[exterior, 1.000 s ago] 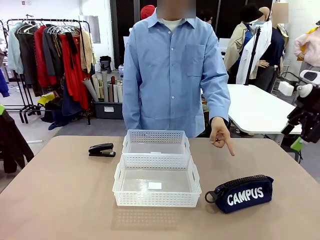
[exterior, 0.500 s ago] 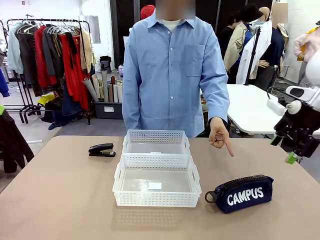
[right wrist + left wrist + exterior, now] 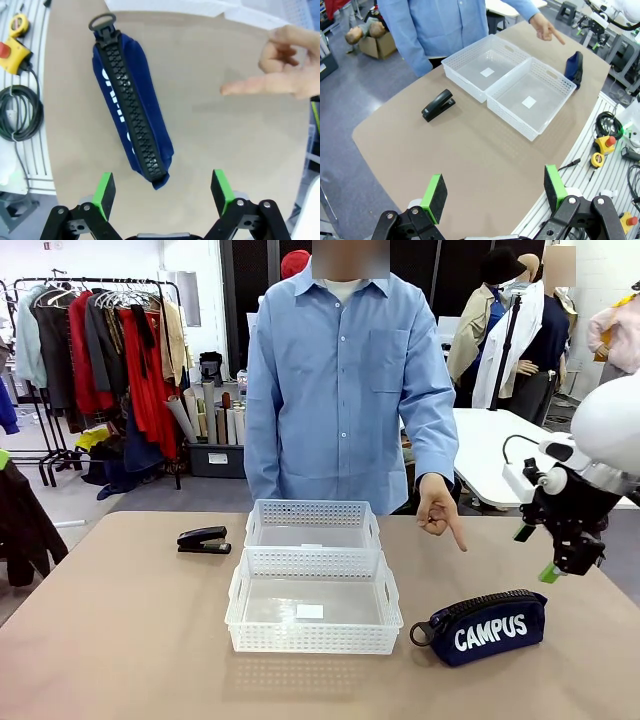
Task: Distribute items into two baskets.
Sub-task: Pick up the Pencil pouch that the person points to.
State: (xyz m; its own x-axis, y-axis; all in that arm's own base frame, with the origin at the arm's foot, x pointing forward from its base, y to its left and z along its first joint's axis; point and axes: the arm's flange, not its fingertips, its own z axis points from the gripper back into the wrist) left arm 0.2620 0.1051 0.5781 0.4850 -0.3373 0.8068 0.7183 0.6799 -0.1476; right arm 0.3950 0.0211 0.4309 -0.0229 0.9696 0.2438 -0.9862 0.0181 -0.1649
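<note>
Two items to sort, and the pouch [image 3: 485, 625], navy with CAMPUS on it, is clearly mine. It lies on the tabletop [image 3: 120, 640] just right of the near basket [image 3: 315, 643], on my right arm's side, and the person's hand [image 3: 438, 512] points down at it. My right end effector [image 3: 535, 552] hangs up and right of it, jaws wide, holding nothing. Seen from the wrist, the pouch runs lengthwise away from me, zipper up, slightly tilted, so my jaws line up across its narrow width. I reckon down and a bit forward does it. My left end effector [image 3: 492, 195] is open too, well back from the stapler [image 3: 438, 105]
</note>
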